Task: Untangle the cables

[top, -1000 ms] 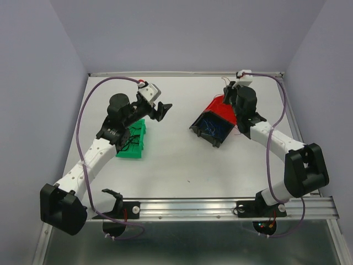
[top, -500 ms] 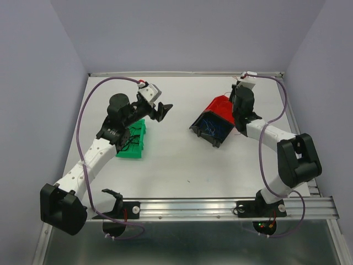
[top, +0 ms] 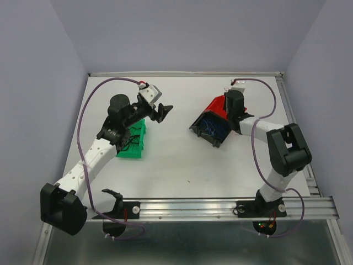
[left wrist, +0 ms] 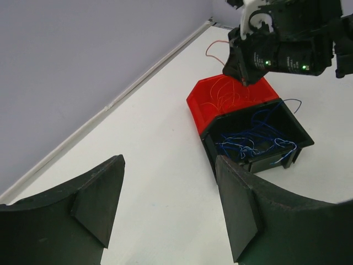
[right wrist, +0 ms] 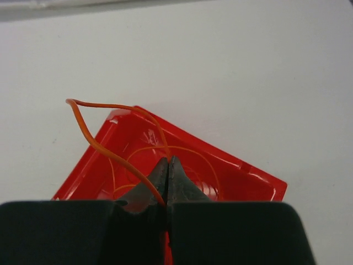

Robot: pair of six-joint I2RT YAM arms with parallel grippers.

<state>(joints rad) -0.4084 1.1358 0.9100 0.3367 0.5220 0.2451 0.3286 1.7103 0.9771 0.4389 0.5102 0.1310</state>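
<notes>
My right gripper is shut on a thin orange cable that loops up out of the red bin; more orange cable coils lie inside. In the top view the right gripper hangs over the red bin. Next to it a black bin holds blue cables. A green bin under my left arm holds black cables. My left gripper is open and empty, above the table between the green and black bins.
The red bin and black bin touch, tilted, right of the table's middle. Back wall rail runs behind them. A metal rail with both arm bases lies at the near edge.
The right wrist has moved down over the red bin and its elbow has swung inward. The left arm has not moved.
</notes>
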